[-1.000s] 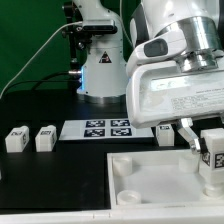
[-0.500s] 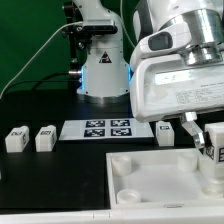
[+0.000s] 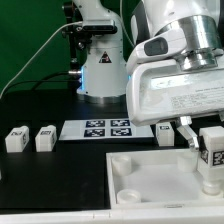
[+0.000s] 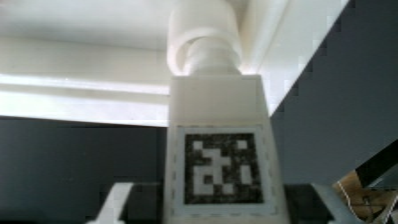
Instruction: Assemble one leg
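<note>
My gripper (image 3: pixel 207 140) is shut on a leg (image 3: pixel 210 158), a small white block with a black-and-white tag. It holds the leg upright at the exterior view's right, over the right part of the large white tray-like tabletop (image 3: pixel 150 185). In the wrist view the leg (image 4: pixel 221 120) fills the middle between my gripper's (image 4: pixel 222 205) fingers (image 4: pixel 118 203). Its narrow round end (image 4: pixel 208 50) points at the white tabletop (image 4: pixel 89 70); I cannot tell if they touch. Three more legs lie on the black table: two at the left (image 3: pixel 15 139) (image 3: pixel 45 138) and one (image 3: pixel 167 133) behind my gripper.
The marker board (image 3: pixel 108 128) lies flat in the middle, behind the tabletop. The arm's base and a dark stand (image 3: pixel 98 60) rise at the back. A round corner socket (image 3: pixel 127 164) shows on the tabletop's left side.
The gripper and the held leg rose slightly half a second ago and are now back down at nearly the earlier place. The other legs have not moved.
</note>
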Controlling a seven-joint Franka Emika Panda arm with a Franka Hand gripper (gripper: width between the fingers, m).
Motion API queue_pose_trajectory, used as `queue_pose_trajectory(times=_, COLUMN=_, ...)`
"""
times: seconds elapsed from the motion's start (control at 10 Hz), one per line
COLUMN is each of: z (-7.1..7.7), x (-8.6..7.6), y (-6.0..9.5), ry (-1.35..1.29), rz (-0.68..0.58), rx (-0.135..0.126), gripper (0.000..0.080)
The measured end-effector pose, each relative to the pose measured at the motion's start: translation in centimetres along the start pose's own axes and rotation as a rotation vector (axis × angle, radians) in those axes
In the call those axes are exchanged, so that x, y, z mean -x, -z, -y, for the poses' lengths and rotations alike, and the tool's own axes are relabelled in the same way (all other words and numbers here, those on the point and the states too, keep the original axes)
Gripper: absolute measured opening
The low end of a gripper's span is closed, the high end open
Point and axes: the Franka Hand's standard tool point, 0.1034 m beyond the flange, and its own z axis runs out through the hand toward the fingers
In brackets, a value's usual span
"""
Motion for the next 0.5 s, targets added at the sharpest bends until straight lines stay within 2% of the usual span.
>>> queue_pose_trajectory(times=0.5, z=0.0, x=0.2, y=-1.2, ry=-0.003, rz=-0.009, rx=0.000, gripper=0.0292)
